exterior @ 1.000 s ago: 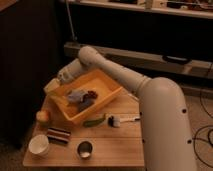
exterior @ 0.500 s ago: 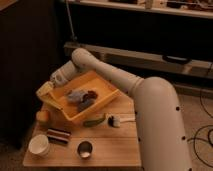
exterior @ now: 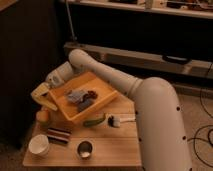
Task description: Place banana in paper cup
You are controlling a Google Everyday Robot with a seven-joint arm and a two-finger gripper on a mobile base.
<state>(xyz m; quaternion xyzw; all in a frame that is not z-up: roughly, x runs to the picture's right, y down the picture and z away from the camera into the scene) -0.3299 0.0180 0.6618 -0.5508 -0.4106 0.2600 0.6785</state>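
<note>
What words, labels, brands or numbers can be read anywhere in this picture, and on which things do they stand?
None can be read. The paper cup, the metal cup and the yellow tray show no print; the gripper, shut, beside the tray's left corner, bears none.

Desk point(exterior: 120, 148): tray point(exterior: 100, 86) at rear, gripper point(exterior: 44, 97) just off its left edge, above round fruit point(exterior: 42, 116). Before the tray: curved vegetable point(exterior: 95, 120), brush point(exterior: 116, 120) to its right. Front row, left to right: paper cup point(exterior: 39, 145), small block point(exterior: 58, 135), metal cup point(exterior: 85, 148).
</note>
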